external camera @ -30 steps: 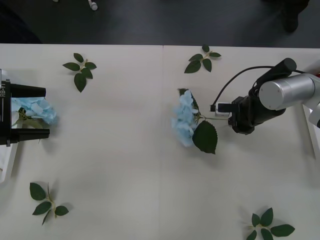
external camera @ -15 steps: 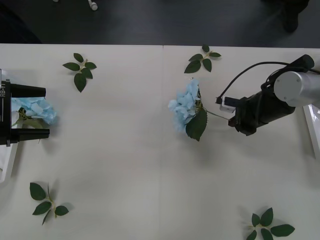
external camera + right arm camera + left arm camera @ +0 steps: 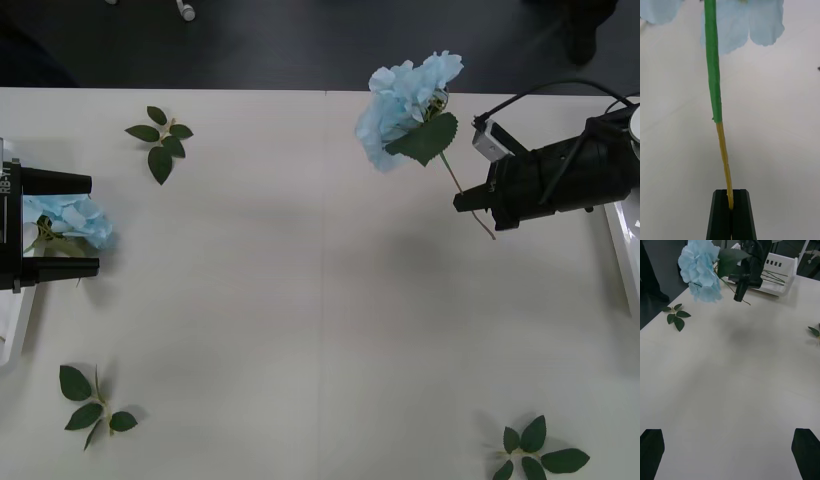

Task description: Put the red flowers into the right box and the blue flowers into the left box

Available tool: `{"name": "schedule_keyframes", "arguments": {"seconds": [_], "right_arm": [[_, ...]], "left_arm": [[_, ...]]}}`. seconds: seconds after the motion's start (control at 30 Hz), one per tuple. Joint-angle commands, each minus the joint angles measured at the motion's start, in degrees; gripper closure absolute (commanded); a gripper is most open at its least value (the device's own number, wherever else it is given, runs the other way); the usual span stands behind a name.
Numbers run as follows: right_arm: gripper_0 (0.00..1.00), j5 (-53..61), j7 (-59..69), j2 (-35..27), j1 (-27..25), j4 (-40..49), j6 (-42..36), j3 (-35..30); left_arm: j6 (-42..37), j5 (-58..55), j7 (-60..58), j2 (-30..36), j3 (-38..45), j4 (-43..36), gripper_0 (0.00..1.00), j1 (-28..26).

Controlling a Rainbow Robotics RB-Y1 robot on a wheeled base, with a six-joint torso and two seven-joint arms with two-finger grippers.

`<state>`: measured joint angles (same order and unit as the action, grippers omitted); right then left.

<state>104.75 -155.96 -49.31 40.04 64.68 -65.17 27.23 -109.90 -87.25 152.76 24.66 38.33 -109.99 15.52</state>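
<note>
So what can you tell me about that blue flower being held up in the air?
The blue flower is an artificial cluster of pale blue petals with a large dark green leaf below the bloom. Its thin stem is wrapped green near the head and bare yellowish lower down. The right tool pinches the stem's end, holding the flower lifted off the white table near its far edge.

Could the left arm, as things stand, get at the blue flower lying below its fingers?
Probably yes: the left gripper is open, its fingers well above the blue flower, with nothing across it.
</note>
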Motion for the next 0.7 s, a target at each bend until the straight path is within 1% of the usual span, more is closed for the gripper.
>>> {"name": "schedule_keyframes", "arguments": {"seconds": [0.03, 0.13, 0.27, 0.57, 0.7], "right_arm": [[1.00, 6.69, 0.96, -1.76, 1.00, 0.18, 0.66, -0.69], [1.00, 12.14, 0.96, -1.84, 1.00, 1.15, 2.77, -0.69], [1.00, 15.57, 0.96, -2.37, 1.00, 3.96, 5.85, -0.69], [1.00, 17.94, 0.96, -3.25, 1.00, 13.27, 13.85, -0.69], [1.00, 18.03, 0.96, -3.69, 1.00, 18.90, 18.77, -0.69]], "left_arm": [[-0.10, 0.15, 1.23, 1.71, -0.63, -1.63, 0.00, -0.58], [-0.10, 0.15, 1.23, 1.71, -0.63, -1.63, 0.00, -0.58], [-0.10, 0.15, 1.23, 1.71, -0.63, -1.63, 0.00, -0.58], [-0.10, 0.15, 1.23, 1.71, -0.63, -1.63, 0.00, -0.58], [-0.10, 0.15, 1.23, 1.71, -0.63, -1.63, 0.00, -0.58]]}}
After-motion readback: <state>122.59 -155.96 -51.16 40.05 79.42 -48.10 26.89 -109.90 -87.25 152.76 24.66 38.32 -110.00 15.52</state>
